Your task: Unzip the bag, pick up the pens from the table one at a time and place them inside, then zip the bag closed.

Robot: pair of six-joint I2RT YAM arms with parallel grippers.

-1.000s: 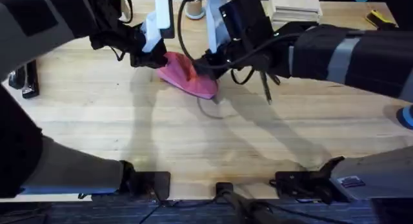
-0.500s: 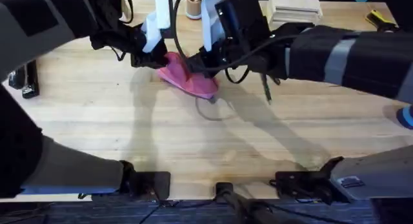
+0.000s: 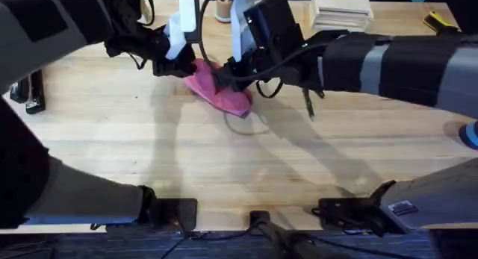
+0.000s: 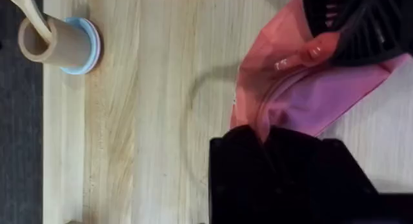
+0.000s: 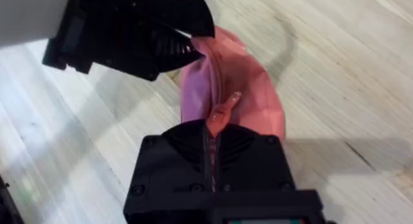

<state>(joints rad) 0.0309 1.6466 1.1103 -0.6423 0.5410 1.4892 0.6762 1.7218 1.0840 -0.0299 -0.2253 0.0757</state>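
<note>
1. Pink and soft, the bag (image 3: 221, 92) is held in the upper middle of the overhead frame above the table (image 3: 224, 162), a broad slab of pale wooden planks with long visible grain.
2. Both arms reach in from the sides of the overhead view, dark and bulky, and meet over the pouch.
3. In the left wrist view the bag (image 4: 303, 101) is a rumpled oblong of fabric, salmon pink on its outer skin and purple-pink along the mouth, with the zipper seam curving across it.
4. In the right wrist view the bag (image 5: 229, 88) bulges upward, its zipper line running down the middle to a small pink pull tab.
5. The left gripper (image 3: 181, 63) has its black fingers pressed together on one end of the bag's fabric.
6. The right gripper (image 5: 216, 130) pinches the bag at the zipper pull, fingers closed on it.
7. A short cardboard tube (image 4: 57, 43) with a light blue rim stands on the wood, well apart from the bag.
8. One thin dark pen (image 3: 308, 104) lies on the table just right of the bag, under the right arm.
</note>
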